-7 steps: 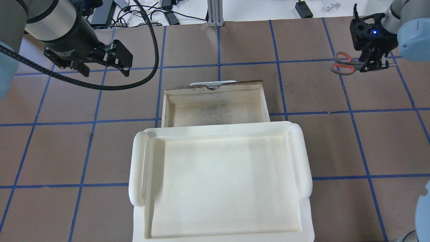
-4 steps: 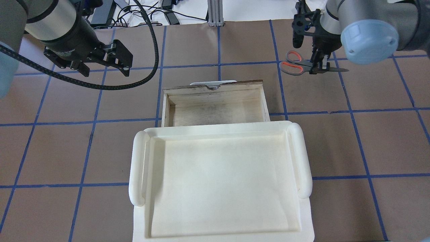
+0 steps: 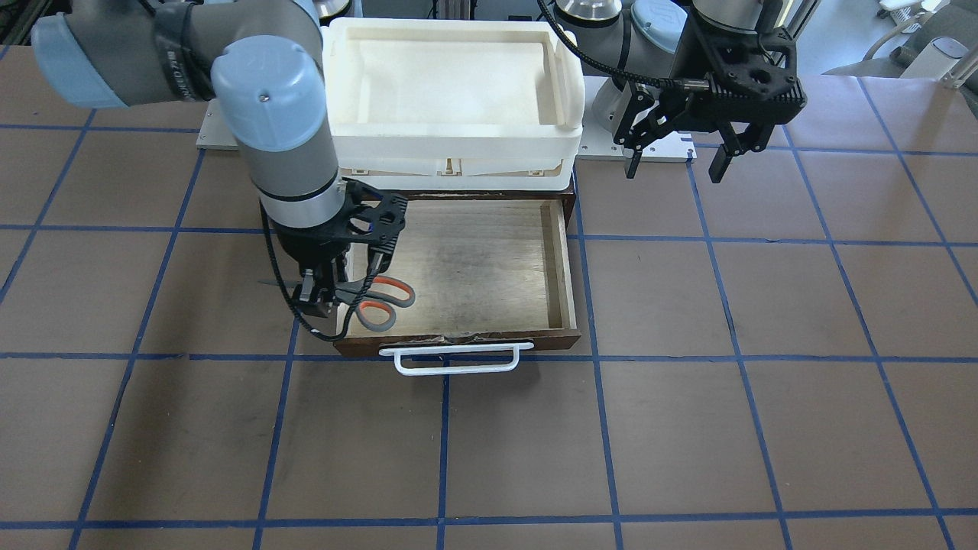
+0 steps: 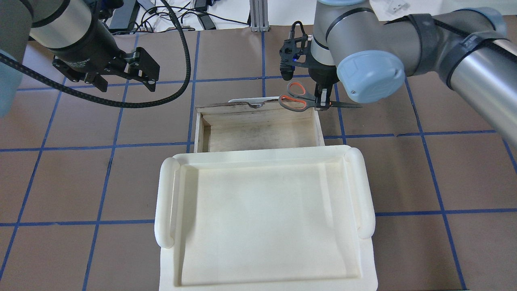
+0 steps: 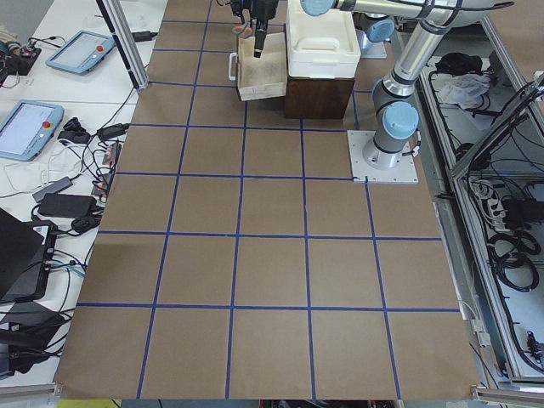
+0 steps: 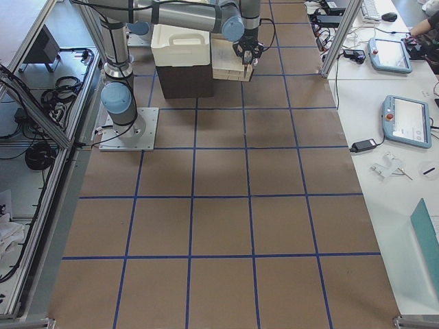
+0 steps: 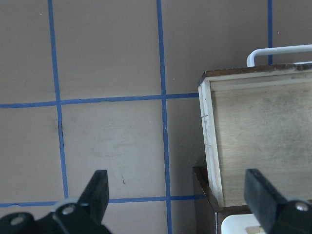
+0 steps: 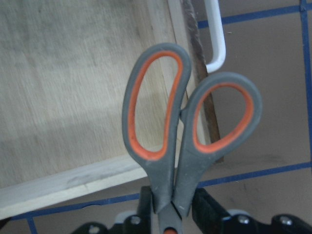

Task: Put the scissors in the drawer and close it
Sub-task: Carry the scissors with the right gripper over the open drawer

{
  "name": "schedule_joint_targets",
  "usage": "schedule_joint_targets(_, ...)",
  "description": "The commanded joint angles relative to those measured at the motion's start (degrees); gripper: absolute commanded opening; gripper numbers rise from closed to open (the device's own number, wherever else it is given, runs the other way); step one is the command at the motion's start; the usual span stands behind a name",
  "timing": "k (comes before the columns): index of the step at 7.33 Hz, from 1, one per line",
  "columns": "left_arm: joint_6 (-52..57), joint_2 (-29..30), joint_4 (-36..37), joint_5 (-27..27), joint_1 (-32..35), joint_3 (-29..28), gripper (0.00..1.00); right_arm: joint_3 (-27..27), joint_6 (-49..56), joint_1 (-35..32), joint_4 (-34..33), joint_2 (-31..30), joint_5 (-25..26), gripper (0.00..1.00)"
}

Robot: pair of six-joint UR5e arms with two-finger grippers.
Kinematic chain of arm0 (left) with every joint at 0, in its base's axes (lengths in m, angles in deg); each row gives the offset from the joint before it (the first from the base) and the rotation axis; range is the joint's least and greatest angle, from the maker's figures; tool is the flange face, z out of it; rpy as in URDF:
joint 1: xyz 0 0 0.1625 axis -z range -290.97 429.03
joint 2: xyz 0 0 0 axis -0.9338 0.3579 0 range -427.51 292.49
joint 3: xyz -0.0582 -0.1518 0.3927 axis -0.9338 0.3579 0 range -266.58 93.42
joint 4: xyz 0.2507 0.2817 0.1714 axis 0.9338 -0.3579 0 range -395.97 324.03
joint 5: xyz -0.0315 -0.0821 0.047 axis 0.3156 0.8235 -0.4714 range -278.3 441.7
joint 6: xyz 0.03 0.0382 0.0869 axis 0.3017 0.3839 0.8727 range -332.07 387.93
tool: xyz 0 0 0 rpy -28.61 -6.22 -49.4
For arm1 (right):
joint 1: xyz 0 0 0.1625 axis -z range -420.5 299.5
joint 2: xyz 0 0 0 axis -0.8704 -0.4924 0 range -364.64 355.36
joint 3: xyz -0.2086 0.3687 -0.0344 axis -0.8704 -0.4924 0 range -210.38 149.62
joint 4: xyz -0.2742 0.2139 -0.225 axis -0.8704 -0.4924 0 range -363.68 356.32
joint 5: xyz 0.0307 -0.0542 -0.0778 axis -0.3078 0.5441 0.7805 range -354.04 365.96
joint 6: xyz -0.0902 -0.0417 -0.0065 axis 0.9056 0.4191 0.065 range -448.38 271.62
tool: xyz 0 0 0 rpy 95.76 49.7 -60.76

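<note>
Since a second ago: right gripper [image 4: 323, 102] has swung in from the table's right, arm reaching across, clamped on scissors [image 4: 307, 99] near the pivot, above the front corner of the open drawer [image 4: 258, 136]. Left gripper [image 4: 126, 83] unmoved, jaws spread, empty.

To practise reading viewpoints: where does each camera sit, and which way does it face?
Front-facing: across the table, facing the robot; right arm view-left, left arm view-right.
Overhead: behind the robot, looking down; tray, both arms.
Exterior left: table's left end; left arm nearer.
Exterior right: table's right end; right arm nearer.
Left wrist: down past open left end effector at drawer corner.
Right wrist: along scissors in right end effector.
Front-facing and overhead share scissors at drawer corner.
</note>
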State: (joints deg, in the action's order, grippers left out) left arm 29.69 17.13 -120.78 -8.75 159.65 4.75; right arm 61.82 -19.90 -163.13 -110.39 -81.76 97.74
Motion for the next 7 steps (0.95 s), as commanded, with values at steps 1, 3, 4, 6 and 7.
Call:
schedule_joint_targets(1,0.0,0.0,0.0,0.02,0.0,0.07,1.0,0.08,-3.6,-4.23,1.15,0.21,-2.55,0.0)
schedule_joint_targets(3,0.0,0.0,-0.09,0.02,-0.09,0.08,1.0,0.0,-4.14,-8.27,0.28,2.4,-2.39,0.0)
schedule_joint_targets(4,0.0,0.0,-0.09,0.02,-0.09,0.16,1.0,0.0,-4.06,-9.6,-1.47,3.54,-2.47,0.0)
schedule_joint_targets(6,0.0,-0.09,0.0,-0.07,-0.09,0.43,1.0,0.0,-3.18,-11.97,-5.68,6.35,-2.47,0.0)
schedule_joint_targets(7,0.0,-0.09,-0.09,-0.07,0.0,0.43,1.0,0.0,-3.18,-12.07,-6.49,7.5,-2.47,0.0)
